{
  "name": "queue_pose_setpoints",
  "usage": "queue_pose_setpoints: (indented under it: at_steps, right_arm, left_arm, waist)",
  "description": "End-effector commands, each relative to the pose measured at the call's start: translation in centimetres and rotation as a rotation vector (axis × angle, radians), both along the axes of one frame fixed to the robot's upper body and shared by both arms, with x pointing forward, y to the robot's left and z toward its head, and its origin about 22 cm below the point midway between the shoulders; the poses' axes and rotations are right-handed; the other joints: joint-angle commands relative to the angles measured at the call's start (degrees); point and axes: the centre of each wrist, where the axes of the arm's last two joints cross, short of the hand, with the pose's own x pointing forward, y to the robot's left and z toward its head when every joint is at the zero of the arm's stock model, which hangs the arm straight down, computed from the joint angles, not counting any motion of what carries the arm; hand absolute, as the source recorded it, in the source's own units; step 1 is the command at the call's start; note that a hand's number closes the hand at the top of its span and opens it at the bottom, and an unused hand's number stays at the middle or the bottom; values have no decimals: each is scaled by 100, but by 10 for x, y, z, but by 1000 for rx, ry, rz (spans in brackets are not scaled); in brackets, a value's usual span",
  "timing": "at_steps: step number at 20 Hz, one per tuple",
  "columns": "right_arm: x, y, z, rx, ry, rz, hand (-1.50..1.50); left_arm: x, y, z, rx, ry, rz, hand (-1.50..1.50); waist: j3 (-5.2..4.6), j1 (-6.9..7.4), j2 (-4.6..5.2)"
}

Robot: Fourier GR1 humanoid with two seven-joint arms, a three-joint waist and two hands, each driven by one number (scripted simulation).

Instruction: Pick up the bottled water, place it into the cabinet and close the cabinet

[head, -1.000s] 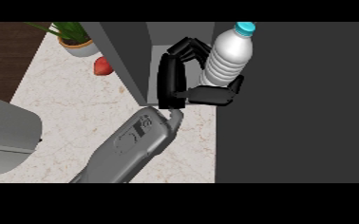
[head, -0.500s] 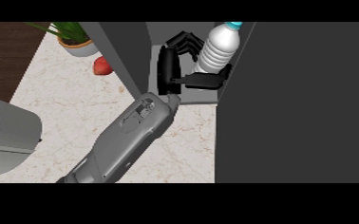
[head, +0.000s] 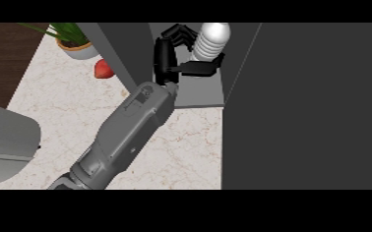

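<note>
The bottled water (head: 213, 42) is a clear ribbed bottle standing upright inside the open cabinet (head: 198, 94); its cap is cut off by the top of the view. My left hand (head: 166, 54) is shut on it, fingers curled round its far side and the thumb across its near side. The grey forearm runs in from the lower left, over the counter (head: 181, 142). The bottle's base is hidden, so I cannot tell whether it rests on the cabinet floor. My right hand does not show.
The cabinet's dark door (head: 298, 108) stands open and fills the right side. The cabinet's left wall (head: 120, 54) lies close to the wrist. A potted plant (head: 73, 42) and a red fruit (head: 104, 69) sit at the back left; a grey rounded object (head: 15, 142) is at the left edge.
The left hand has carried the bottle away from me, deeper into the cabinet. The blue cap has passed out of the top of the view.
</note>
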Motion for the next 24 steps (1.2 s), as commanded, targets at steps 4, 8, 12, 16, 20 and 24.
queue_pose_setpoints:
  at_steps: [4, 8, 12, 16, 20, 24]
  right_arm:
    - [0, 5, 21, 43, -63, 27, -150]
    - [1, 4, 16, 52, -74, 40, -150]
    - [5, 2, 15, 42, -73, 41, -150]
    - [8, 5, 27, 27, -61, 51, -150]
    - [-3, 1, 23, 32, -61, 46, -150]
    - [4, 11, 17, 37, -73, 31, -150]
  left_arm:
    - [21, 4, -5, 152, 6, 72, 150]
    - [32, 14, -8, 245, 29, 59, -150]
    - [36, 16, -12, 306, 26, 68, -150]
    - [39, 16, -8, 292, 32, 81, -150]
    - [44, 13, 5, 229, 33, 51, -150]
    - [47, 13, 15, 167, -51, 17, -150]
  waist:
    - [2, -38, 17]
    - [3, -48, 21]
    - [2, -88, 51]
    - [-4, -79, 68]
    - [-1, -125, 31]
    - [-2, -9, 13]
